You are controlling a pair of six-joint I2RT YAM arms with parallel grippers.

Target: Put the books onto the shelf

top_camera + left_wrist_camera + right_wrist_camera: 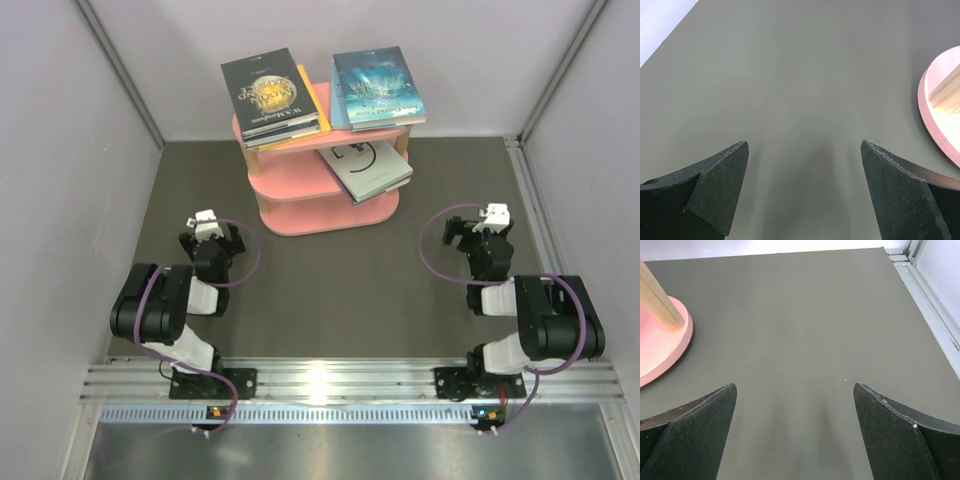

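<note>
Hovering wide & empty over the counter (380,300), left end effector (805,150) and right end effector (795,390) looked done: books (272,92) sat on the shelf (310,215), next move prob. just parking.

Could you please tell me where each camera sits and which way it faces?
Top external: above and behind the bases, looking down at the table, shelf and books; left arm and right arm show.
Left wrist: on the left arm, facing forward over the table; the open left gripper frames it, shelf base at right.
Right wrist: on the right arm, likewise; the open right gripper, shelf base at left.
Shared: all three see the shelf's bottom board.
</note>
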